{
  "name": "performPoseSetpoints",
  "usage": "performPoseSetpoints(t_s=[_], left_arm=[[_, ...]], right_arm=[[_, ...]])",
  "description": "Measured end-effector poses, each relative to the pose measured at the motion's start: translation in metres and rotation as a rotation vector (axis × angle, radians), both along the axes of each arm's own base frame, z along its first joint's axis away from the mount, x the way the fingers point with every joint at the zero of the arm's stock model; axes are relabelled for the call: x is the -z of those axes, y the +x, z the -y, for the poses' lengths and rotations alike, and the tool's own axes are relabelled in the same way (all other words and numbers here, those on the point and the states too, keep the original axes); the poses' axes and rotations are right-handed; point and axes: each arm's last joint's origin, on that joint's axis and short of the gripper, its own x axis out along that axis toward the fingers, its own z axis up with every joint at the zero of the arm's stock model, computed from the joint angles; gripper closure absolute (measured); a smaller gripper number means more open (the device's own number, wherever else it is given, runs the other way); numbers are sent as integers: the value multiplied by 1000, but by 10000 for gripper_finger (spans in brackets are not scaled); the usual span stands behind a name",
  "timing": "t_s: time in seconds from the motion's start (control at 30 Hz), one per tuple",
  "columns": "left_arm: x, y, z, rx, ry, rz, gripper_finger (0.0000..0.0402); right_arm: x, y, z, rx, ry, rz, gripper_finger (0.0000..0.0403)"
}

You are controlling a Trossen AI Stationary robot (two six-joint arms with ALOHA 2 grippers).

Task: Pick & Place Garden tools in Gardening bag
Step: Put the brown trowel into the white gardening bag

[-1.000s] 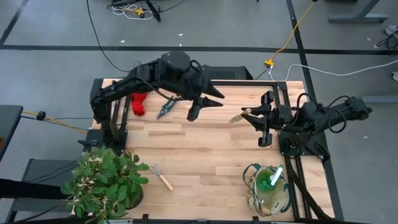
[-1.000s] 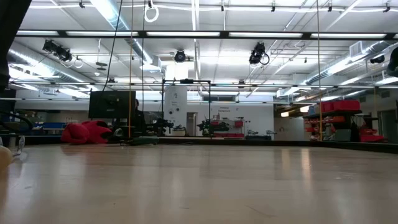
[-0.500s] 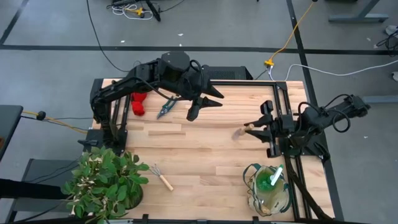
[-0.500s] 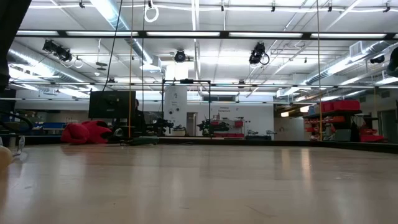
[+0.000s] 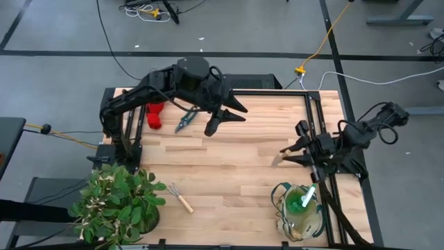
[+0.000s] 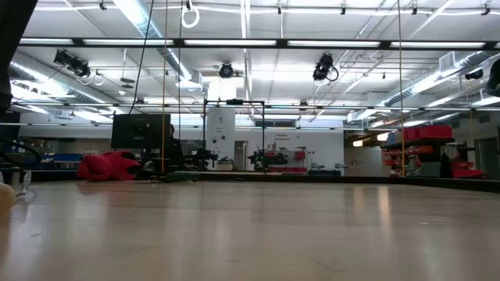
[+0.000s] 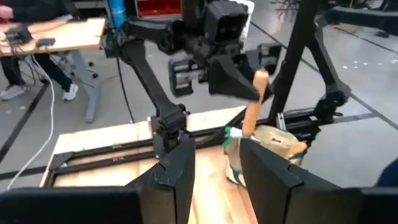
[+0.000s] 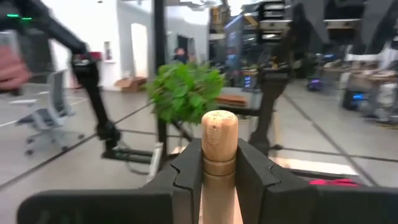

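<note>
Bag (image 5: pixel 300 210) sits just below the right gripper (image 5: pixel 297 151) in the high view – one green-and-white item (image 5: pixel 306 198) sticks out of it; anything else inside is hidden. Right gripper's fingers are pinched on a wooden-handled tool (image 8: pixel 219 163), handle end poking out between them, held above the table (image 5: pixel 229 173) near the bag. Left gripper (image 5: pixel 223 117) hovers at the far edge, fingers spread, holding nothing – shears (image 5: pixel 185 123) just beside it, red gloves (image 5: pixel 154 116) further out. One rake (image 5: pixel 179 196) lies beside the plant (image 5: pixel 116 203), well apart from both grippers.
</note>
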Motion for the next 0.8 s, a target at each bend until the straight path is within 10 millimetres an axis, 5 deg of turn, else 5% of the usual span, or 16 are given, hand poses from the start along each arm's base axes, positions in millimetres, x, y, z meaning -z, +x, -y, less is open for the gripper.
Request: performPoseSetpoints(t_s=[0.3, 0.8], left_arm=[[2, -19, -3, -181, 25, -126, 301], [11, -33, -4, -204, 39, -271, 355]], right_arm=[[-1, -13, 0, -95, 8, -5, 334], [0, -13, 0, -96, 37, -33, 334]])
